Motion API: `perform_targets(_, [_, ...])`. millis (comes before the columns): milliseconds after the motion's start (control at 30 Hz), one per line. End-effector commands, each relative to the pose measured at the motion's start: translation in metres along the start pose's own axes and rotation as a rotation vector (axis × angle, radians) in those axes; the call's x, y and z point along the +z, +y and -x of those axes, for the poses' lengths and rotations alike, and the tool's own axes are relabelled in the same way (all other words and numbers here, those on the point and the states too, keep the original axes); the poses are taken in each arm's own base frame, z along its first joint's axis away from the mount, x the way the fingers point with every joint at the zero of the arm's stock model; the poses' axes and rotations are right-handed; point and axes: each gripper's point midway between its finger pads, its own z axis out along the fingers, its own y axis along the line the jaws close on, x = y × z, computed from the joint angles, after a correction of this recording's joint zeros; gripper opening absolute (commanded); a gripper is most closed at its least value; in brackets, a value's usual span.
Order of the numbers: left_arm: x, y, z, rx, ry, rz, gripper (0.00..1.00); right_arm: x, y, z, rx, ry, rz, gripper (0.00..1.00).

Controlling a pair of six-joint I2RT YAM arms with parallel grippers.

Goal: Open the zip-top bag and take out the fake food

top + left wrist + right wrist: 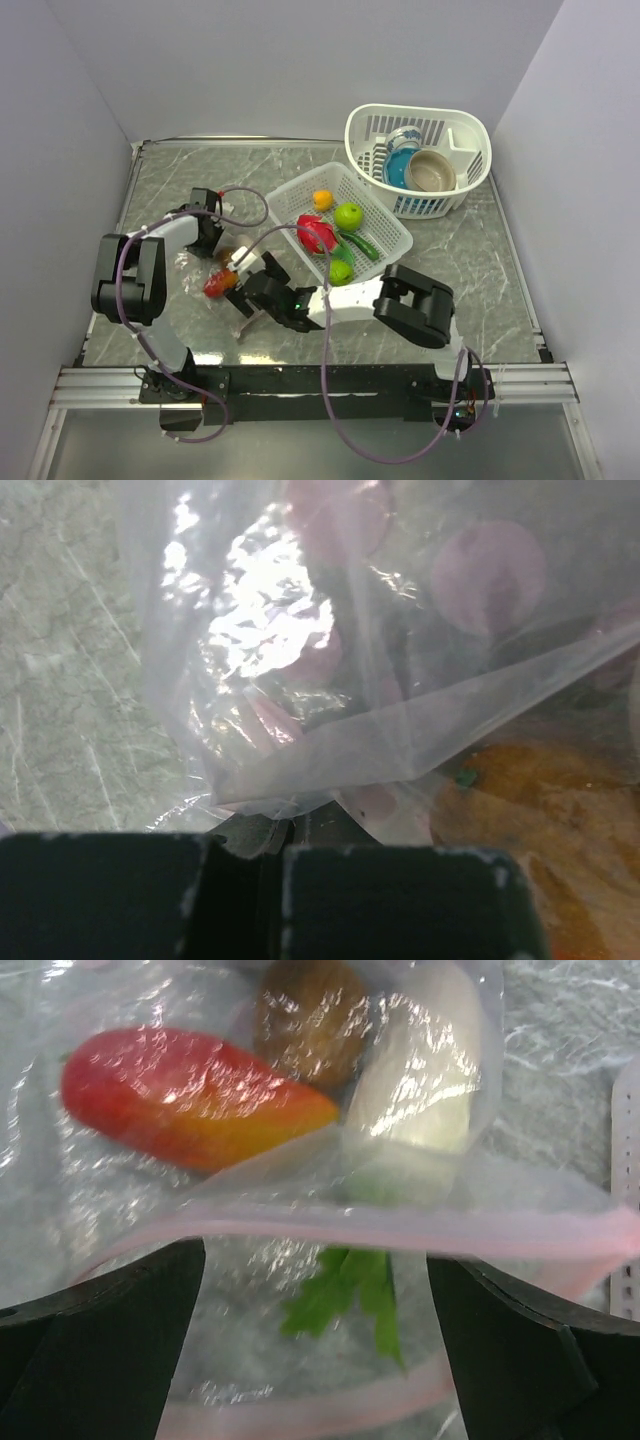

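The clear zip-top bag [212, 275] lies on the table at the left, and a red-orange fruit [215, 285] shows through it. In the right wrist view the bag's pink zip strip [400, 1228] runs across. Behind the strip are the red-orange fruit [190, 1100], a brown piece [310, 1020] and a white piece with green leaves [415, 1090]. My right gripper [315, 1295] is open, with its fingers on either side of the bag's mouth; it also shows in the top view [247, 290]. My left gripper [272, 845] is shut on a fold of the bag's film [330, 750] at its far end; it also shows in the top view [215, 243].
A flat white perforated basket [385, 225] just right of the bag holds an orange, a green apple [348, 216], a red-pink piece and green pieces. A round white basket [460, 125] at the back right holds a blue cup and a tan bowl. Walls close off three sides.
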Motion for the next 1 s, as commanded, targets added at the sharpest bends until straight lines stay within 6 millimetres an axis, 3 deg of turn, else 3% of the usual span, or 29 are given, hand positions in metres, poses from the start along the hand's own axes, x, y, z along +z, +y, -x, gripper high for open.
perform_targets(0, [-0.003,-0.027,-0.015,0.011,0.028,-0.091,0.01,0.018,-0.021,0.034,0.022,-0.090,-0.126,1.00])
perform_targets(167, [-0.001,-0.030,-0.015,0.015,0.027,-0.093,0.01,0.036,-0.035,0.028,0.031,-0.062,-0.169,0.97])
perform_targets(233, [0.000,-0.028,-0.014,0.016,0.026,-0.085,0.01,0.036,-0.035,0.021,0.054,-0.040,-0.146,0.82])
perform_targets(267, [0.000,-0.028,-0.015,0.018,0.027,-0.082,0.01,0.035,-0.036,0.018,0.061,-0.034,-0.143,0.55])
perform_targets(300, [0.000,-0.027,-0.013,0.020,0.022,-0.078,0.01,0.034,-0.036,0.017,0.079,-0.032,-0.143,0.43])
perform_targets(333, [0.001,-0.026,-0.014,0.022,0.024,-0.075,0.01,0.031,-0.036,0.012,0.075,-0.022,-0.134,0.39])
perform_targets(467, [0.001,-0.025,-0.011,0.019,0.017,-0.070,0.01,0.026,-0.037,0.004,0.081,0.002,-0.130,0.37])
perform_targets(533, [0.000,-0.024,-0.010,0.015,0.014,-0.066,0.01,0.023,-0.037,0.003,0.089,0.004,-0.122,0.28])
perform_targets(567, [0.000,-0.023,-0.007,0.011,0.011,-0.062,0.01,0.020,-0.035,0.005,0.090,0.006,-0.111,0.17])
perform_targets(600, [0.000,-0.022,-0.006,0.010,0.010,-0.060,0.01,0.018,-0.035,0.006,0.101,0.009,-0.105,0.12])
perform_targets(667, [0.001,-0.018,-0.002,0.005,0.004,-0.043,0.01,0.006,-0.029,0.015,0.108,0.020,-0.050,0.00])
perform_targets(767, [0.004,-0.012,0.009,-0.008,-0.008,-0.018,0.01,-0.027,-0.020,0.031,0.169,0.042,0.043,0.00])
perform_targets(800, [0.008,-0.013,0.008,-0.010,0.003,-0.017,0.01,-0.046,-0.019,0.050,0.197,0.015,0.076,0.00])
perform_targets(833, [0.009,-0.012,0.014,-0.015,-0.005,-0.015,0.01,-0.058,-0.018,0.040,0.197,0.048,0.096,0.00])
perform_targets(967, [0.014,-0.011,0.018,-0.021,0.001,-0.009,0.01,-0.106,-0.025,0.048,0.257,0.035,0.161,0.00])
